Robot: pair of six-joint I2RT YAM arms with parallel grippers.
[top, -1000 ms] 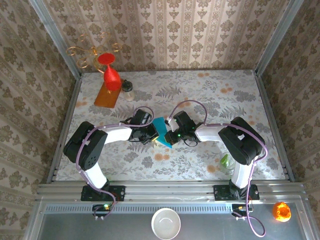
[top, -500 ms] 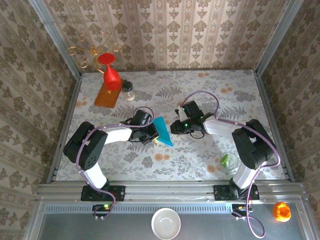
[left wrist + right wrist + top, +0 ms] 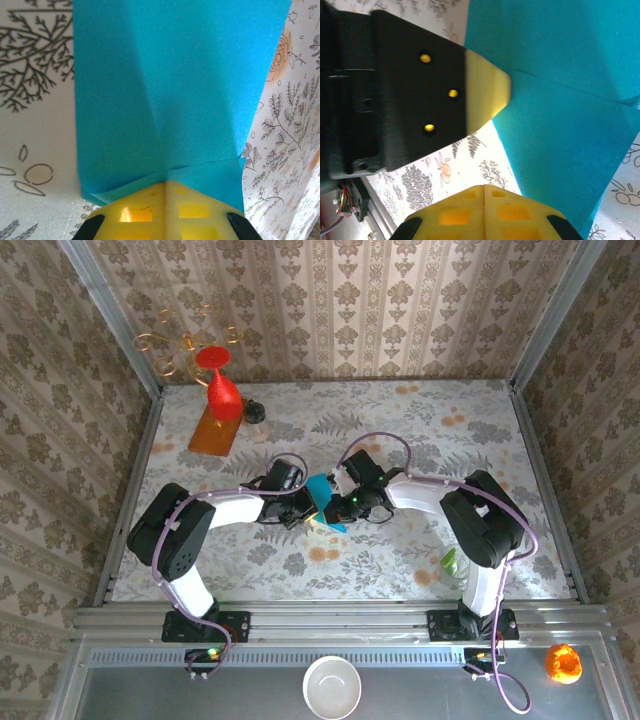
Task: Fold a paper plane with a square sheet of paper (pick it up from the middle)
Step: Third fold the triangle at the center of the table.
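Teal-blue square sheet of paper (image 3: pixel 325 508), part-creased, at the middle of the flower-printed table (image 3: pixel 450 450).
Yellow-fingered left gripper (image 3: pixel 165 184) reaches in from 9 o'clock, clamped tight on the sheet's edge. The right gripper (image 3: pixel 484 189) at 3 o'clock has its fingers pressed together. I judge an early fold is in hand, and the next move calls for pressing a crease. Whether the right gripper pinches any paper is hidden.

Patterned wallpaper walls (image 3: pixel 340 300) enclose a floral, brightly lit table (image 3: pixel 450 440).
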